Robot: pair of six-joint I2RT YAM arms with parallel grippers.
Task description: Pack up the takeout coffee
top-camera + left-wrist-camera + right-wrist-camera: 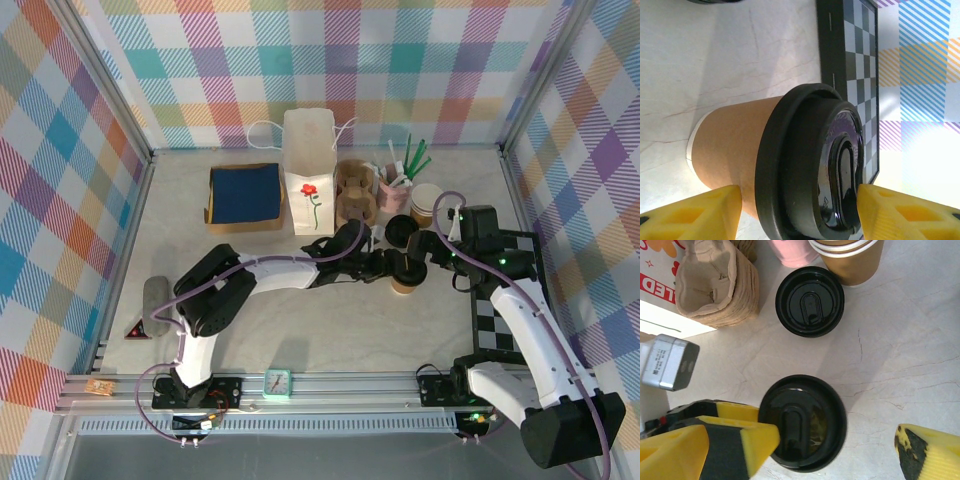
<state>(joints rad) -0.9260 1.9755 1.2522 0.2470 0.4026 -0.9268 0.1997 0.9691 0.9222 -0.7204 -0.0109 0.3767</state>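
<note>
1. Closest to me, right of the middle of the top view, the takeout coffee (404, 284) stands upright on the worktop (300, 330). Its black lid is on.
2. My left hand (800, 202) is at the cup. Its yellow fingers (695, 212) sit one on each side of it, low in the left wrist picture. They are very close, but I cannot tell if they squeeze it.
3. My right hand (837, 440) hangs over the same cup and looks down on the lid. Its fingers are wide apart and hold nothing. I think it is there to help keep the cup steady.
4. Just behind the coffee, a loose black lid (810, 301) lies flat. I do not want that one.
5. Further back are a stack of brown cups (852, 260) and a cardboard cup holder (715, 285).
6. Farthest, at the top middle, the white paper bag (310, 170) stands with its mouth up. I think the coffee goes in there, so I should lift it straight up so nothing spills.
</note>
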